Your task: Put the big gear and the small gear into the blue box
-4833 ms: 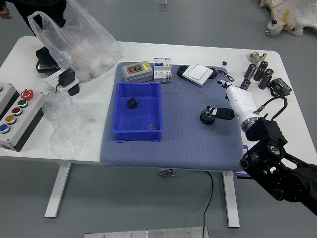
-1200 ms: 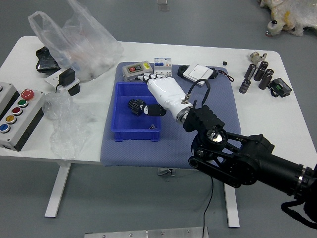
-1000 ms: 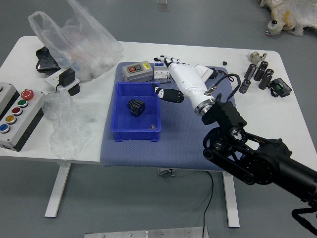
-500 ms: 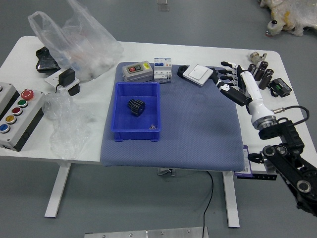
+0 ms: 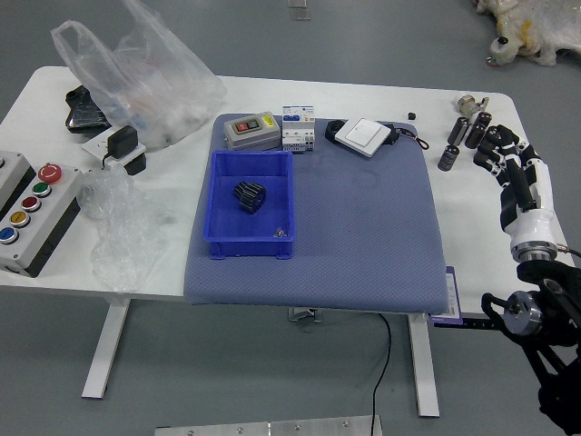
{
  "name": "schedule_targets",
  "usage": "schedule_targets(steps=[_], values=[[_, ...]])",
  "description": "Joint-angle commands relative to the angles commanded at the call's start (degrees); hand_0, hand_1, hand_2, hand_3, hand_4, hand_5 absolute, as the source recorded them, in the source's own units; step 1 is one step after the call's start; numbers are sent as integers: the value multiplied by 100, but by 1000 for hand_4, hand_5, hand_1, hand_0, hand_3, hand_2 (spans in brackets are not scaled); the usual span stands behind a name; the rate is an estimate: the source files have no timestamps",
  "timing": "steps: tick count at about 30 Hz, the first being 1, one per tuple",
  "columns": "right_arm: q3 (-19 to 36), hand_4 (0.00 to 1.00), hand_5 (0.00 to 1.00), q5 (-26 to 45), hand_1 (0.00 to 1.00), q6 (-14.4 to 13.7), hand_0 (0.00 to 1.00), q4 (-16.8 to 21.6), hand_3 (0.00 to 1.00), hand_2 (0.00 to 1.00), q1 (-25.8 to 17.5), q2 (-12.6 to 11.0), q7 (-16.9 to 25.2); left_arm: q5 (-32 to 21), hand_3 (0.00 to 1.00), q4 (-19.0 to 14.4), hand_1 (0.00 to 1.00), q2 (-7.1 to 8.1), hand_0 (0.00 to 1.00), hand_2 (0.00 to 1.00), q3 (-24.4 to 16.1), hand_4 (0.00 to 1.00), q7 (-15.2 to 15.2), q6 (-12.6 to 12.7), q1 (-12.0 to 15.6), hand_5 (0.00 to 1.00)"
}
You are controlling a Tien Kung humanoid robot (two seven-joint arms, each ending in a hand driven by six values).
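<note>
Holding the right hand (image 5: pixel 528 198) open and empty, with loosely bent fingers (image 5: pixel 500 149), over the table's (image 5: pixel 486 245) right side. Seeing dark gears (image 5: pixel 250 196) bunched inside the blue box (image 5: pixel 251 247), too close to tell apart. Finding the grey switch box's (image 5: pixel 253 134) label unreadable.

High forward-down view over the table (image 5: pixel 345 262)

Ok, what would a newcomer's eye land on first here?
Probably the bright blue box, left of centre on the mat, with dark gearing inside. Next, the big clear plastic bag on the table's far left, then the robot's right hand over the table's right side.
</note>
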Motion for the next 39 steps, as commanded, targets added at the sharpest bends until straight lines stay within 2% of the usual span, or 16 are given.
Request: schedule_targets(steps=[1, 6, 14, 24, 25, 30, 31, 36, 37, 39], values=[[24, 824, 624, 119, 697, 0, 701, 11, 676, 705, -18, 4, -1, 10, 672, -2, 577, -2, 624, 550, -10, 703, 0, -1, 8, 276], [194, 824, 624, 519, 697, -4, 701, 107, 676, 705, -71, -9, -12, 70, 672, 25, 577, -60, 624, 550, -129, 703, 4, -7, 75, 276], [307, 816, 636, 624, 703, -16, 723, 119, 683, 719, -74, -39, -31, 157, 671, 101, 578, -76, 624, 549, -260, 701, 5, -9, 90, 277], [143, 818, 638, 650, 715, -25, 737, 129, 697, 737, 40, -43, -68, 153, 672, 130, 578, -72, 625, 549, -245, 701, 7, -11, 113, 276], [135, 818, 634, 651, 737, -22, 779, 133, 708, 757, 41, -46, -73, 160, 672, 131, 578, -77, 625, 549, -255, 701, 6, -11, 117, 275], [67, 818, 634, 697, 737, 69, 779, 122, 708, 757, 48, -55, -122, 203, 672, 130, 578, -107, 625, 549, -322, 701, 0, -10, 125, 275], [49, 860, 715, 708, 775, 102, 864, 116, 773, 790, 51, -54, -140, 206, 672, 131, 578, -111, 624, 550, -328, 701, -1, -9, 127, 275], [-76, 860, 715, 634, 775, 384, 864, 78, 773, 790, 62, -43, -401, 227, 672, 145, 578, -131, 624, 550, -357, 701, 0, -12, 135, 275], [-93, 998, 998, 612, 924, 416, 998, 66, 883, 913, 59, -42, -450, 229, 672, 145, 578, -133, 625, 549, -362, 700, 1, -12, 134, 276], [-120, 998, 998, 582, 924, 463, 998, 42, 883, 913, 56, -41, -525, 230, 672, 146, 578, -136, 625, 549, -366, 700, 3, -14, 133, 276]])
